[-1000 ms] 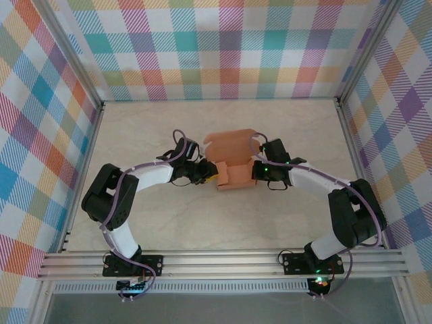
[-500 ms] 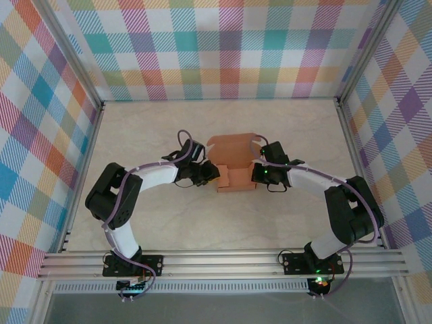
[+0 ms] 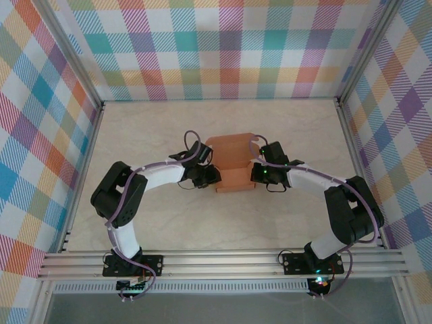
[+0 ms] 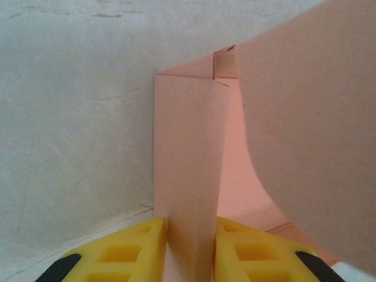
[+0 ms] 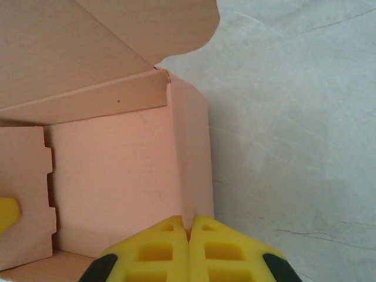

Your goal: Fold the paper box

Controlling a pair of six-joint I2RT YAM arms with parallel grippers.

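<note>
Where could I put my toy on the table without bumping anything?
Bare table lies between the paper box and the back wall, and in the pocket between the box and the front rail. Narrower strips run along the left wall and right wall. It's crowded in the middle, where the left pincer is part open around one side of the box and the right pincer pinches the other.

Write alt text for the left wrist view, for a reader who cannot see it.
The left pincer has an upright wall of the salmon-orange paper box between its part-open yellow fingers. A large curved flap rises on the right of the picture; the pale marbled table lies on the left.
</note>
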